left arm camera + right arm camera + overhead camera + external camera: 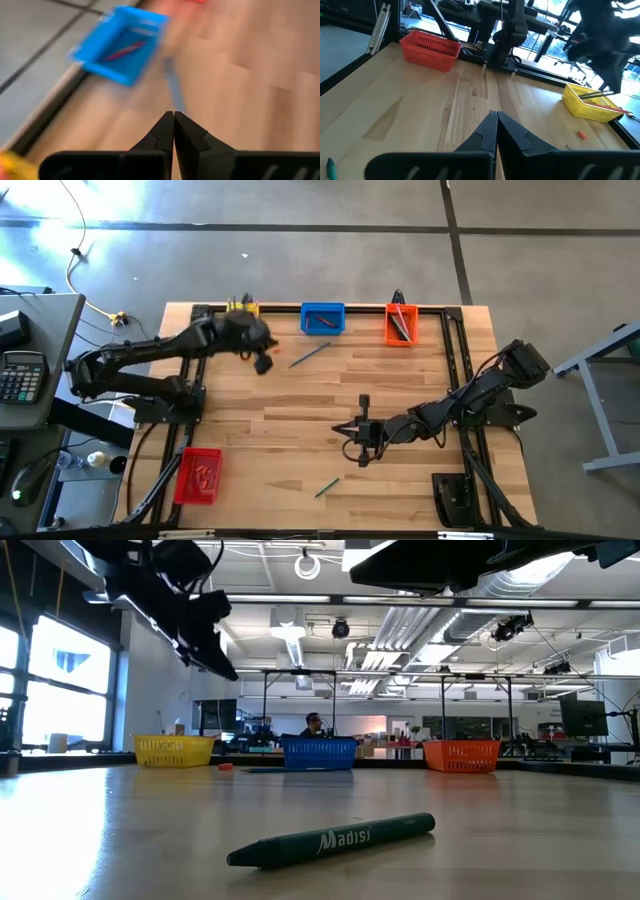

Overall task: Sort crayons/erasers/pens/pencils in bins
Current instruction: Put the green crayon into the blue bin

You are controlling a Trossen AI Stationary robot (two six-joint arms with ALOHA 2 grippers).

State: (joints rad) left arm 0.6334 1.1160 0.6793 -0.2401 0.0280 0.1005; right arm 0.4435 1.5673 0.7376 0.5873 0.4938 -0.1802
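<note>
High view: your left gripper [262, 363] hung clenched, empty, between the yellow bin [241, 307] and blue bin [322, 318] at the table's far edge; an eraser [279, 351] lay beside it. Low view: a green crayon [332, 839] lay near the front edge. Right wrist view: your right gripper [496, 131] was clenched, empty. Risk: descending clenched would knock the eraser away.

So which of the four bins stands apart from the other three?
The red bin: it sits alone at the near left corner; the yellow, blue and orange bins line the far edge.

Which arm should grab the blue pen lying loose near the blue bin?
Left. The left gripper, shut and empty, hangs beside the blue pen. The right gripper, also shut, sits mid-table, farther away.
</note>
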